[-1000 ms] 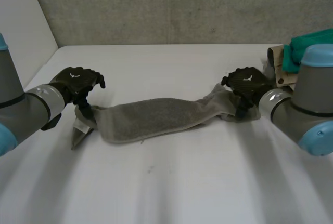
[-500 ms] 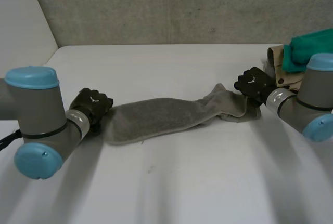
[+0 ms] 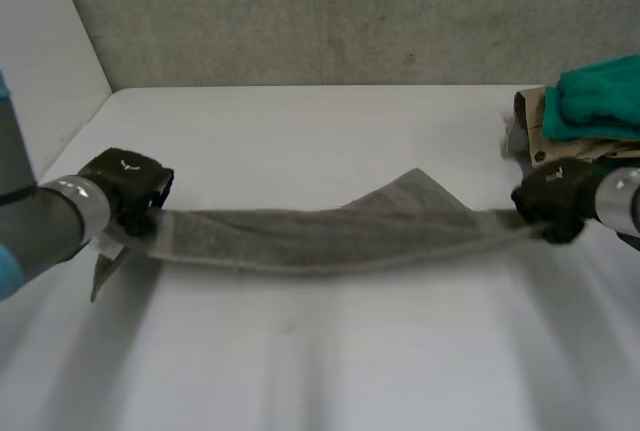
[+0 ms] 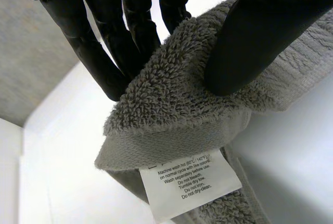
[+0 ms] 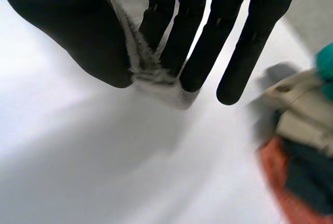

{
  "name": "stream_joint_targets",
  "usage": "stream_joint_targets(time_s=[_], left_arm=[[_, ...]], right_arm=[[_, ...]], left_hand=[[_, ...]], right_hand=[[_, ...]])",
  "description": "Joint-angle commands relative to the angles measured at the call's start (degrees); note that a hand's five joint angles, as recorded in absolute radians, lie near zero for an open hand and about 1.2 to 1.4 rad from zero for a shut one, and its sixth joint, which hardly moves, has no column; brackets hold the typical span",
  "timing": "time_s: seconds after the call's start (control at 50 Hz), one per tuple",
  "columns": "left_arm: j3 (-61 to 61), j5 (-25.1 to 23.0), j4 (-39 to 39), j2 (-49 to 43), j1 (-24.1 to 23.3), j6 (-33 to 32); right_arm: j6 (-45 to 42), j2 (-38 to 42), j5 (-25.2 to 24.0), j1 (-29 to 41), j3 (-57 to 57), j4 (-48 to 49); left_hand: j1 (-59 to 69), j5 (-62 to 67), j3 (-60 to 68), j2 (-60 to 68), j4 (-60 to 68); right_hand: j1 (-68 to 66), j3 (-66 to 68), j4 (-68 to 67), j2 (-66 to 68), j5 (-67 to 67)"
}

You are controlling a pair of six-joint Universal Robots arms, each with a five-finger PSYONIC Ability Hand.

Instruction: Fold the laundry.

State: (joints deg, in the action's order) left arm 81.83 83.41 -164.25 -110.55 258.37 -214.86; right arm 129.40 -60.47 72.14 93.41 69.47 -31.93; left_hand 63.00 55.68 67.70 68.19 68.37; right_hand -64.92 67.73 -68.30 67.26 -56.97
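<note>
A grey towel (image 3: pixel 330 236) is stretched into a long band between my two hands, just above the white table (image 3: pixel 320 371). My left hand (image 3: pixel 125 183) pinches the towel's left end. In the left wrist view the thumb (image 4: pixel 255 31) presses the grey towel (image 4: pixel 171 109) against the fingers, and a white care label (image 4: pixel 190 182) hangs under the grip. My right hand (image 3: pixel 552 196) holds the right end. Its own wrist view shows the thumb (image 5: pixel 73 26) and fingers (image 5: pixel 195 37) pinching a corner of the towel (image 5: pixel 153 76).
A pile of laundry (image 3: pixel 580 111) with a teal cloth on top sits at the table's right edge, just behind my right hand; the same pile (image 5: pixel 304 141) lies beside that hand's fingertips. A grey wall runs along the back of the table.
Both hands closed on the towel's ends and moved apart. The bunched towel is now pulled out long and lifted, with a flap opened at its far middle.
</note>
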Motion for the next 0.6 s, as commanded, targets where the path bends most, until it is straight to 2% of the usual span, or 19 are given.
stream_joint_targets(time_s=[0.02, 0.1, 0.14, 0.22, 0.24, 0.28, 0.3, 0.34, 0.38, 0.48, 0.54, 0.6], left_arm=[[-0.9, -1.3, 12.7, 1.0, 0.7, -0.9], [-5.1, -1.2, 12.6, -5.2, 0.6, -3.9], [-13.5, -0.6, 10.7, -11.0, 0.1, -5.3], [-29.3, 0.4, 8.9, -16.0, -1.3, -4.3], [-36.3, 0.7, 7.7, -16.4, -1.9, -2.7], [-42.7, 0.5, 6.1, -16.3, -2.4, -0.5], [-47.8, 0.5, 3.2, -15.8, -2.8, 2.8], [-51.7, 0.6, -0.7, -14.8, -3.0, 6.5], [-53.4, 0.9, -7.2, -13.0, -3.3, 11.4], [-50.8, 2.0, -19.6, -10.2, -3.4, 18.7], [-47.3, 2.2, -22.4, -9.9, -3.0, 19.9], [-44.3, 1.9, -22.5, -10.0, -2.8, 19.7]], right_arm=[[-8.9, -3.2, 1.5, 0.1, 3.7, -12.3], [-8.0, 0.5, 2.1, 2.6, 0.5, -8.2], [-6.4, 2.1, 2.7, 3.5, -2.0, -5.4], [3.3, 7.1, 6.3, 6.2, -15.6, 5.8], [7.5, 7.9, 8.2, 6.7, -20.4, 10.7], [11.8, 8.3, 9.8, 7.0, -25.2, 16.1], [16.3, 8.2, 11.2, 7.0, -28.3, 21.6], [20.9, 7.7, 12.2, 7.1, -30.1, 27.3], [26.8, 6.0, 13.1, 7.3, -29.9, 36.3], [35.0, 1.9, 13.8, 7.0, -25.8, 52.9], [35.8, 0.3, 13.5, 7.0, -22.1, 56.4], [36.2, -0.3, 12.7, 7.0, -19.6, 56.1]], left_hand=[[17.0, 14.3, 12.3, 11.8, 11.6], [17.0, 14.3, 12.3, 11.8, 11.6], [17.0, 14.3, 12.3, 11.8, 11.6], [17.0, 14.3, 12.3, 11.8, 11.6], [17.0, 14.3, 12.3, 11.8, 11.6], [17.0, 14.3, 12.3, 11.8, 11.6], [17.0, 14.3, 12.3, 11.8, 11.6], [17.0, 14.3, 12.3, 11.8, 11.6], [17.0, 14.3, 12.3, 11.8, 11.6], [17.0, 14.3, 12.3, 11.8, 11.6], [17.0, 14.3, 12.3, 11.8, 11.6], [17.0, 14.3, 12.3, 11.8, 11.6]], right_hand=[[-15.1, 12.3, -11.7, 12.7, -13.0], [-15.1, 12.3, -11.7, 12.7, -13.0], [-15.1, 12.3, -11.7, 12.7, -13.0], [-15.1, 12.3, -11.7, 12.7, -13.0], [-15.1, 12.3, -11.7, 12.7, -13.0], [-15.1, 12.3, -11.7, 12.7, -13.0], [-15.1, 12.3, -11.7, 12.7, -13.0], [-15.1, 12.3, -11.7, 12.7, -13.0], [-15.1, 12.3, -11.7, 12.7, -13.0], [-15.1, 12.3, -11.7, 12.7, -13.0], [-15.1, 12.3, -11.7, 12.7, -13.0], [-15.1, 12.3, -11.7, 12.7, -13.0]])
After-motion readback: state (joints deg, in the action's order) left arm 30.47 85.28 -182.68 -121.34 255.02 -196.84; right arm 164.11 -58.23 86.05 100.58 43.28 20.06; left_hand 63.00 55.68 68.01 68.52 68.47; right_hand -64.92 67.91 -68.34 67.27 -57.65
